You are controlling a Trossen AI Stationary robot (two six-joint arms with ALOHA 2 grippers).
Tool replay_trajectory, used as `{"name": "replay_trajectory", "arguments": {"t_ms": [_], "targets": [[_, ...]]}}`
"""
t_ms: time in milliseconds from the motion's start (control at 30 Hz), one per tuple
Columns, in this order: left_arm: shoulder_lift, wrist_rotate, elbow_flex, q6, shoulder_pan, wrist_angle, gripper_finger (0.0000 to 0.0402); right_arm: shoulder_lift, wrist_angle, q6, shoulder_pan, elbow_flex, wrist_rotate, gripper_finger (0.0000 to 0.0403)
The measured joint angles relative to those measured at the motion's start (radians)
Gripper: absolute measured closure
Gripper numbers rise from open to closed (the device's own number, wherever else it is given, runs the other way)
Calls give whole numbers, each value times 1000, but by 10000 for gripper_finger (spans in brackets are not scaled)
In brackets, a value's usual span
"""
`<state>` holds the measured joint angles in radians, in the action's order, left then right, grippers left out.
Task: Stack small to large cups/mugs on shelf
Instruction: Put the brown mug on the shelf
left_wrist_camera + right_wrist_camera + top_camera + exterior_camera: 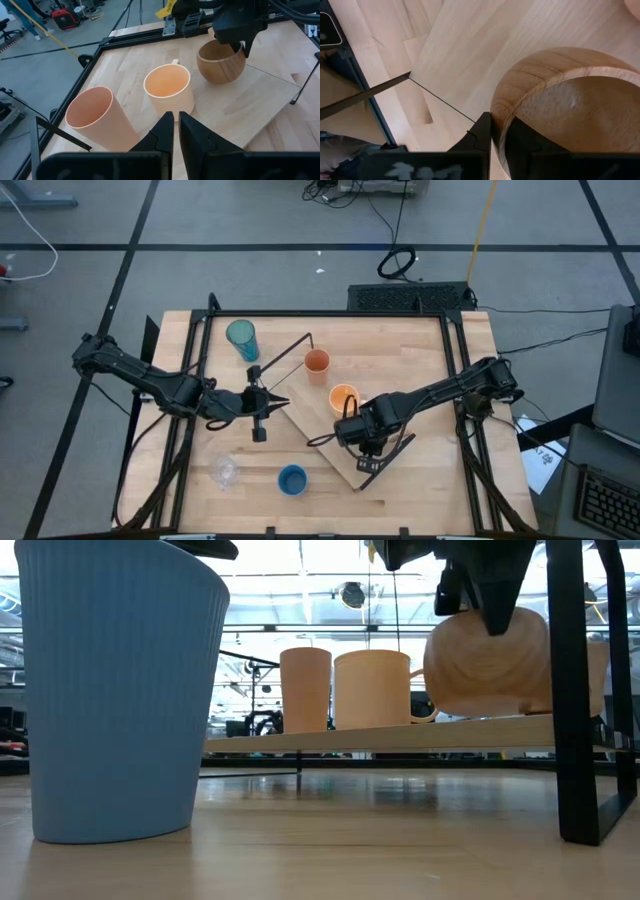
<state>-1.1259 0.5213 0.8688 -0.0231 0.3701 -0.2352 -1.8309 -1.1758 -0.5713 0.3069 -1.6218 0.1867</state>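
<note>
**Right gripper clamped on the wooden bowl's rim above the shelf**

The right arm reached in across the surface (420,460), elbow raised and wrist pitched down, so that the right gripper (497,131) pointed down at the shelf (400,735). Its fingers were pinched on the wall of the wooden bowl, one inside and one outside. In the low view the bowl hung tilted, its base just above the board and apparently not resting on it.

The left arm stretched high from the opposite side, wrist level, with the left gripper (176,131) aimed along the shelf toward the right gripper; its fingers stood almost together, holding nothing.

Between the two grippers, on the shelf, stood the orange handled mug (168,89), just beside the wooden bowl, and beyond it from the right gripper the small orange cup (98,118), which stood nearest the left gripper. Both were upright and apart from each other.

The tall teal tumbler (242,338) stood on the surface behind the left gripper's line, off the shelf. The short blue cup (292,479) and the tiny clear glass (225,471) stood on the surface on the near side of the left gripper, well apart from the shelf.
</note>
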Motion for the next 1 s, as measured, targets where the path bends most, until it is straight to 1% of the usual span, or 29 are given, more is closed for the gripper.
{"name": "replay_trajectory", "arguments": {"t_ms": [167, 400, 567, 833, 1000], "targets": [[0, 0, 0, 0, 0, 0, 371, 0, -1, -18, 0, 0, -6, 383], [0, 0, 0, 0, 0, 0, 371, 0, -1, -14, 0, 0, -59, 383], [0, 0, 0, 0, 0, 0, 371, 0, 5, -12, 0, 4, -59, 383], [0, 0, 0, 0, 0, 0, 371, 0, 72, -11, -5, 60, -55, 382], [0, 0, 0, -2, 0, 0, 371, 0, 74, -8, -5, 64, -45, 382]]}}
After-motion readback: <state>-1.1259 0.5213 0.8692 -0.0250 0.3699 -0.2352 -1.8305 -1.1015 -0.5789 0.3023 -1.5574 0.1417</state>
